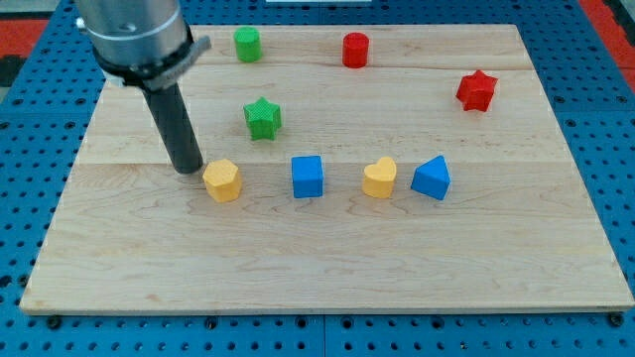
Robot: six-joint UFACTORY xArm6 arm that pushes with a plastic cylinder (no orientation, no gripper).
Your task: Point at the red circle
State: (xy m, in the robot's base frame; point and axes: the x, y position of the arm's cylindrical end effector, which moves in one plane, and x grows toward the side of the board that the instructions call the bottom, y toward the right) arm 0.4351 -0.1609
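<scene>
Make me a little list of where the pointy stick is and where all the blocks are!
tip: my tip, just left of yellow hexagon block
target: red cylinder block, near view's top, far from tip
bottom row: blue cube, yellow heart block, blue triangle block
others: green cylinder, green star, red star

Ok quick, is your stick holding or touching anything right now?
My tip: no gripper, holding nothing; it sits just left of the yellow hexagon block, far from the red circle.

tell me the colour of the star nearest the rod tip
Green star, clear in the camera view.
</scene>
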